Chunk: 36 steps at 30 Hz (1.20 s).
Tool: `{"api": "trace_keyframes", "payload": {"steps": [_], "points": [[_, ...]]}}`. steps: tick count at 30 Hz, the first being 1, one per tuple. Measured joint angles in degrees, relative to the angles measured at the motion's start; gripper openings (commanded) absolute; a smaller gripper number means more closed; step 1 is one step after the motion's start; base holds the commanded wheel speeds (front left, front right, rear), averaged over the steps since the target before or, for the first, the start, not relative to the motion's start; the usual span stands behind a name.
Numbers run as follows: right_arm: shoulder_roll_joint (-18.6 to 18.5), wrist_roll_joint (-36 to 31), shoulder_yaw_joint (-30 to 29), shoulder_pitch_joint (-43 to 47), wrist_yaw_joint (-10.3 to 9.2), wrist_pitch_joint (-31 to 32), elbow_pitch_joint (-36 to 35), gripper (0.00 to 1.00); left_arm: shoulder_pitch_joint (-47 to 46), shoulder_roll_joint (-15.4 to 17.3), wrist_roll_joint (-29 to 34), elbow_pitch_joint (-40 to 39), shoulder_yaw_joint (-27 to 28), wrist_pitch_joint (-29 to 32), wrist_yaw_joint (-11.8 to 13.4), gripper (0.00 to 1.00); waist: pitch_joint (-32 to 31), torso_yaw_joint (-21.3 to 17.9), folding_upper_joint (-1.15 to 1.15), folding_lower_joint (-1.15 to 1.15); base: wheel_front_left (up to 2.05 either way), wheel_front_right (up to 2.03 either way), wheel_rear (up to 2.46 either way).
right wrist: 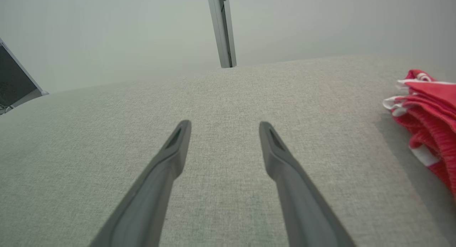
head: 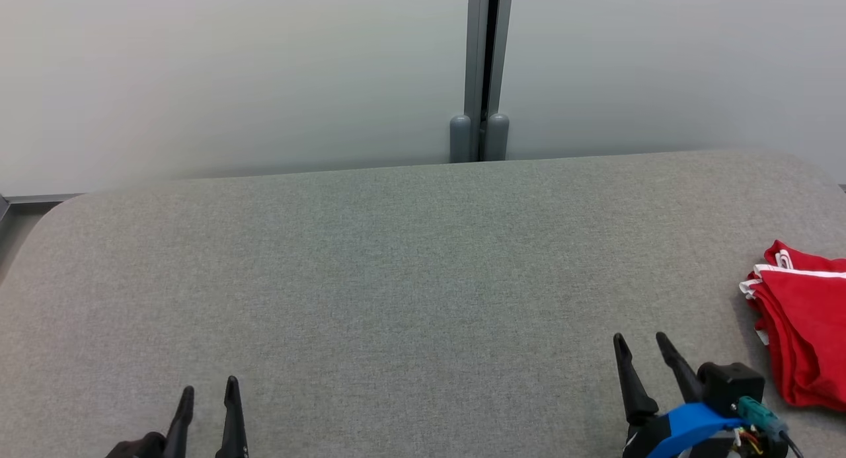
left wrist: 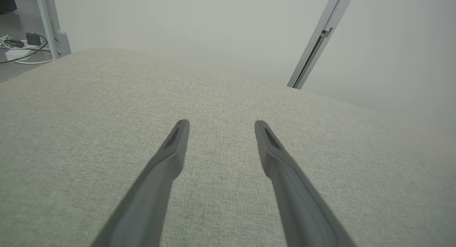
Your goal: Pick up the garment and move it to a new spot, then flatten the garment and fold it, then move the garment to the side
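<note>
Garment (head: 803,326), red, folded, long axis near-to-far; left claw (head: 210,384) and right claw (head: 640,337) spread wide, empty.

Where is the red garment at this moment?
In the head view the red garment lies at the far right edge of the table, just right of the right gripper and apart from its fingers.

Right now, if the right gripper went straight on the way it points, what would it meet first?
Probably nothing soon: the open right gripper points across the grey tabletop toward the far wall. The red garment lies off to its right, outside that line. Depth is unclear.
</note>
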Motion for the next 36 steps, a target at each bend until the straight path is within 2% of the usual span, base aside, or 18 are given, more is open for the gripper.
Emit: {"api": "trace_keyframes", "payload": {"steps": [1,6,36], "points": [[0.01,-0.01,-0.01,0.14,0.00,0.02,0.14,0.00,0.02,-0.03,-0.21,0.20,-0.15,0.01,0.00,0.00,-0.01,0.04,0.00,0.00,0.00,0.00,0.00],[0.29,0.86,-0.16,1.24,0.00,0.96,2.14,0.00,0.65,-0.44,-1.13,2.15,-0.37,0.68,0.00,0.00,-0.01,0.05,0.00,0.00,0.00,0.00,0.00],[0.31,30.15,-2.74,1.49,-0.01,8.22,-4.61,0.00,-1.93,-1.14,-26.92,-1.56,1.92,8.20,0.00,0.00,0.21,0.22,0.00,0.01,0.00,0.00,0.00]]}}
